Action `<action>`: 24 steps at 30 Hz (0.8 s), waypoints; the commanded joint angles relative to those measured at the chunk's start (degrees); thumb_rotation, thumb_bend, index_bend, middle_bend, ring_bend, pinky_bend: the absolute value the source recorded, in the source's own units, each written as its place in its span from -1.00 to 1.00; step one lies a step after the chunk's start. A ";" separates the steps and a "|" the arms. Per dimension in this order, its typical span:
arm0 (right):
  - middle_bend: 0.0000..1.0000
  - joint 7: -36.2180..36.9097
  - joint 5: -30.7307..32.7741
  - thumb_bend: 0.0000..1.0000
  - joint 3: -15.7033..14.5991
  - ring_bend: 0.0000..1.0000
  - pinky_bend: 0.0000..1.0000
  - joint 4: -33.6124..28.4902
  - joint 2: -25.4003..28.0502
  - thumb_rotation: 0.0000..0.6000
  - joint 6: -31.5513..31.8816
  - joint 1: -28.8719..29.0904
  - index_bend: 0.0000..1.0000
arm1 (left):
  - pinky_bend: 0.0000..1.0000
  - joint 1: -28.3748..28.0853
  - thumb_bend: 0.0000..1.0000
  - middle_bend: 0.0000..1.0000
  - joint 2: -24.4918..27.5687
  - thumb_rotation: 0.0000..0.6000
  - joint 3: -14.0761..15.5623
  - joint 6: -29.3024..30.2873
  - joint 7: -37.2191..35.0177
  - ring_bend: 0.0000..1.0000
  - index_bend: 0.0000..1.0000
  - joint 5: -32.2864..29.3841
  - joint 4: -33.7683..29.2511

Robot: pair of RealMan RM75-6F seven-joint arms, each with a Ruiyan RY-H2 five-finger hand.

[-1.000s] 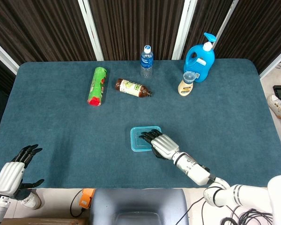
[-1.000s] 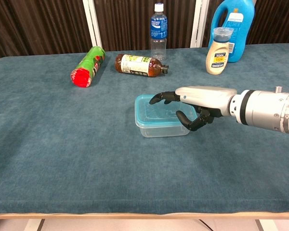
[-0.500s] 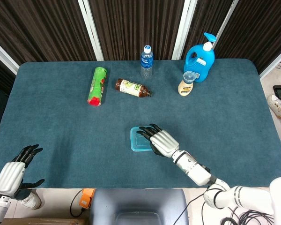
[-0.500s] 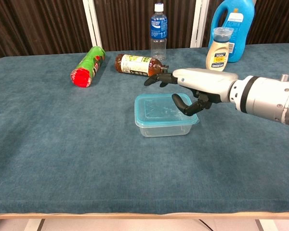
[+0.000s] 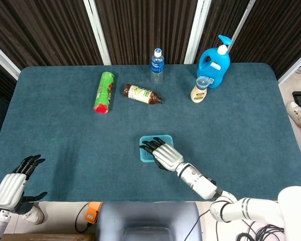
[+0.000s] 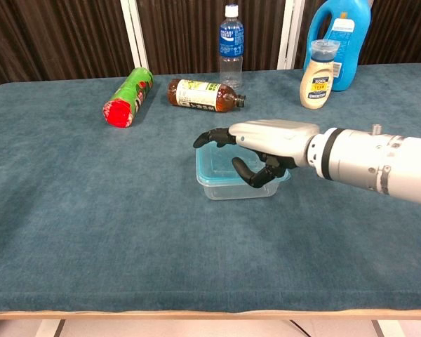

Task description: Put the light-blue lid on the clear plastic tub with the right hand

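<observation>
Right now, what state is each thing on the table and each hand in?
light-blue lid: sitting on the tub
clear plastic tub: upright, covered
right hand: over the lid, fingers spread, holding nothing
left hand: off the table, open
green can: lying down
brown bottle: lying down
water bottle: upright, capped
mayonnaise bottle: standing
blue jug: upright

green canister (image 5: 104, 92) lying flat, brown bottle (image 5: 142, 94) on its side, water bottle (image 5: 157, 65) upright, mayo bottle (image 5: 199, 90) — blue detergent jug (image 5: 214, 64) just behind
</observation>
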 commanded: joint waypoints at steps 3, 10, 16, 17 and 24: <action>-0.64 -0.01 0.29 0.84 0.06 -0.67 -0.63 0.43 -0.78 1.00 -0.32 0.36 -0.54 | -0.44 0.03 -0.27 -0.82 0.04 1.00 0.05 0.04 -0.11 -0.86 -0.66 0.08 0.03; -0.64 0.53 -0.09 0.83 -0.49 -0.67 -0.63 0.90 -1.19 1.00 -0.22 0.23 -0.54 | -0.44 0.10 -0.27 -0.82 0.11 1.00 0.06 0.19 -0.25 -0.86 -0.66 0.14 0.00; -0.64 2.25 0.01 0.84 -0.72 -0.66 -0.63 1.28 -1.04 1.00 -0.95 0.13 -0.54 | -0.44 0.11 -0.27 -0.81 0.11 1.00 0.10 0.19 -0.18 -0.86 -0.66 0.21 -0.01; -0.64 2.67 -0.02 0.84 -0.74 -0.66 -0.63 1.31 -0.97 1.00 -1.11 0.12 -0.54 | -0.44 0.11 -0.27 -0.81 0.10 1.00 0.11 0.20 -0.17 -0.86 -0.66 0.23 -0.01; -0.64 4.75 -0.54 0.83 -1.40 -0.66 -0.63 2.03 -0.62 1.00 -1.92 -0.09 -0.55 | -0.44 0.13 -0.27 -0.81 0.06 1.00 0.10 0.27 -0.06 -0.86 -0.66 0.27 -0.04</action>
